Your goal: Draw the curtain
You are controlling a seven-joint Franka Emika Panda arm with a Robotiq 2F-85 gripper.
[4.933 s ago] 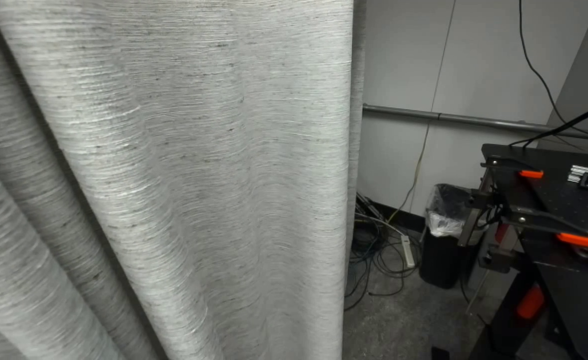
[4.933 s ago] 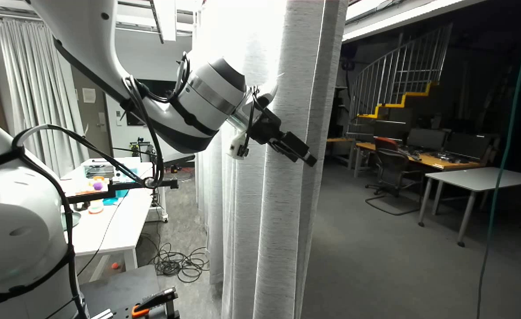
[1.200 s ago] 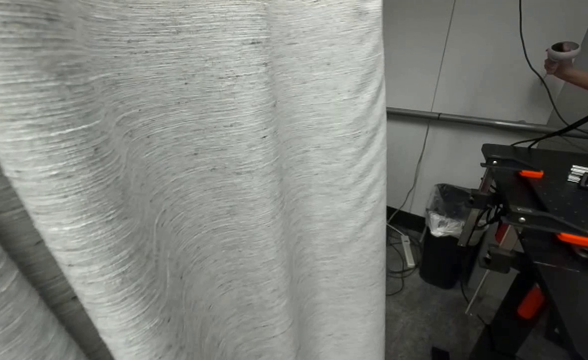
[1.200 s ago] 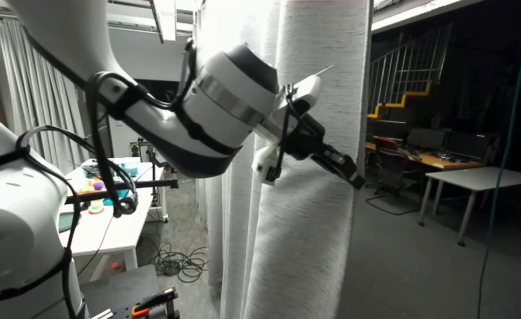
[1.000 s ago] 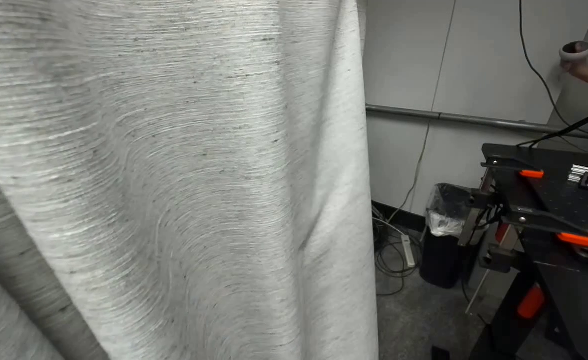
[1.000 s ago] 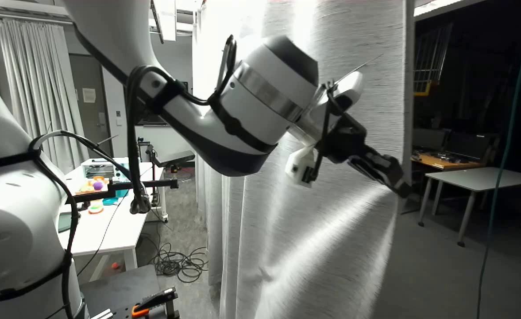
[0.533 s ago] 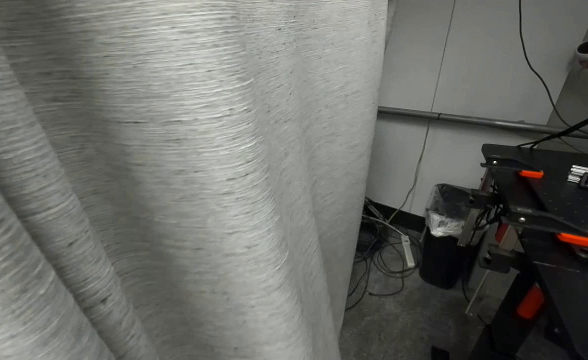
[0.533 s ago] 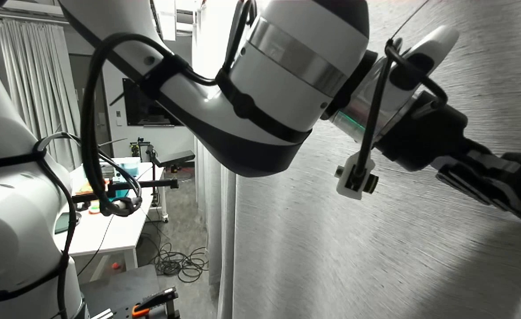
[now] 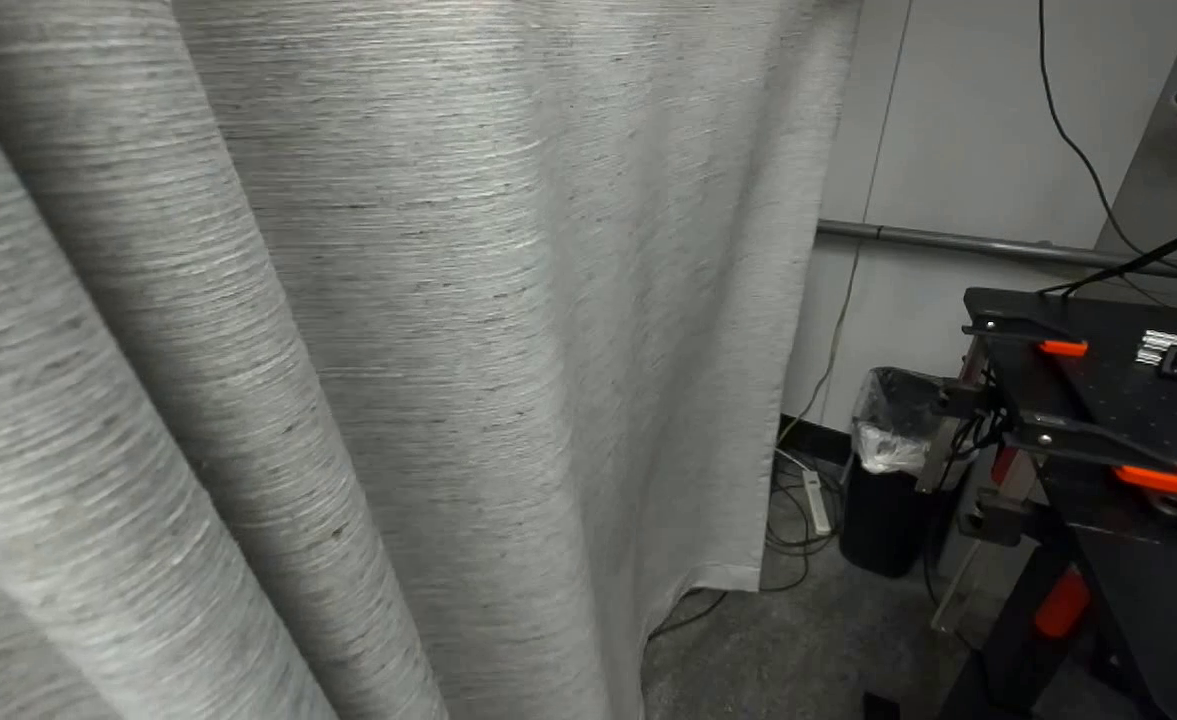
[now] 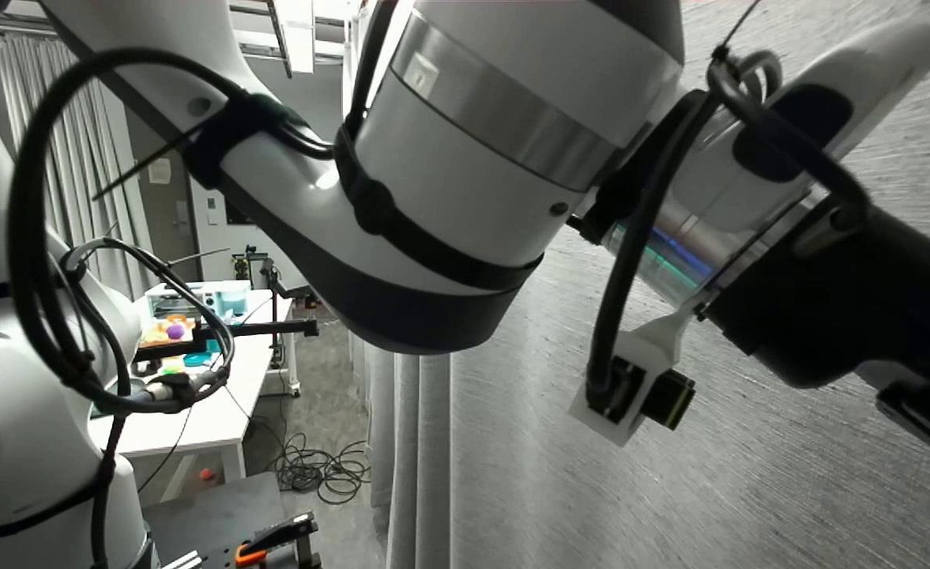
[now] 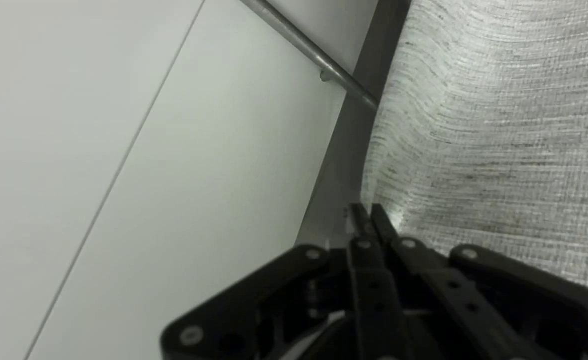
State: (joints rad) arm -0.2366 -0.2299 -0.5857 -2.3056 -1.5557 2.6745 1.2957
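My pincer (image 11: 367,210) held the side edge of the curtain (image 9: 428,300)

In the wrist view my two fingertips (image 11: 357,220) stood close together, and the cloth was pinched between them. The edge of the curtain came to them from the top of this view, running downward and a little to the left; the fabric spread to the right, and a white wall (image 11: 214,150) stood on the left.

The curtain had its long axis vertical. In an exterior view it took the left and middle part, hanging from above the upper border toward the floor (image 9: 708,670), near a black bin (image 9: 883,525). Its deep folds leaned from upper left to lower right, while the free edge leaned the opposite way, from upper right to a bottom corner at lower left. In an exterior view my arm (image 10: 465,158) crossed in front of the light grey cloth, with the pincer directed down and to the right; there its tips were outside the border.
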